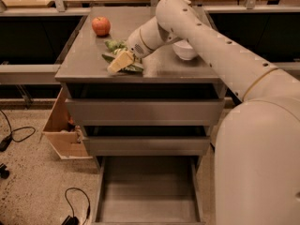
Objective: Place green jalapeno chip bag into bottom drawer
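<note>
The green jalapeno chip bag [114, 48] lies flat and crinkled on the grey cabinet top [89, 60], left of centre. My gripper [119, 63] has cream-coloured fingers and sits right on top of the bag's near part, pointing down and to the left. The white arm reaches in from the right and hides part of the bag. The bottom drawer [147, 191] is pulled out at the foot of the cabinet, with a plain grey floor and nothing in it.
A red apple [101, 26] sits at the back left of the cabinet top. A white bowl [185, 50] stands right of the gripper, partly hidden. Two shut drawers [140, 111] are above the open one. A cardboard box [63, 125] and cables lie on the floor to the left.
</note>
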`<move>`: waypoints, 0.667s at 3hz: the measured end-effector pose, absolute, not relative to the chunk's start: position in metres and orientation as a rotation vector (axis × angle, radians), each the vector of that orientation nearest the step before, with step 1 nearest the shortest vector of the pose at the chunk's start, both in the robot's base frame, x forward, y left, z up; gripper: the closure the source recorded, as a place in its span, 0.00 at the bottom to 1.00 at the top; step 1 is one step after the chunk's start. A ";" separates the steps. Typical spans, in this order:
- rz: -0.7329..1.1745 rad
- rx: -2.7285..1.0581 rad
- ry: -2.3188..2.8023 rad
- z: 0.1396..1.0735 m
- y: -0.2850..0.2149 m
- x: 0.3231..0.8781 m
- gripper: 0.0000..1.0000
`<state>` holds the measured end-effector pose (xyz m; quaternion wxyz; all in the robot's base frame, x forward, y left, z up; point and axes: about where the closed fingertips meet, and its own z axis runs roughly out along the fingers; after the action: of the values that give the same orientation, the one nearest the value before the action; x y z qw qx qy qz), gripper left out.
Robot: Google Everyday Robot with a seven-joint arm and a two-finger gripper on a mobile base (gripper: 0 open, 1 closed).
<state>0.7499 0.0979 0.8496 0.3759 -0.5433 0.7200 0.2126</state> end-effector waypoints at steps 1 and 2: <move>0.545 -1.390 1.843 0.849 0.098 0.750 0.50; 0.521 -1.408 1.836 0.855 0.098 0.746 0.73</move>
<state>0.7461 0.0984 0.8553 0.3755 -0.5503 0.7175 0.2035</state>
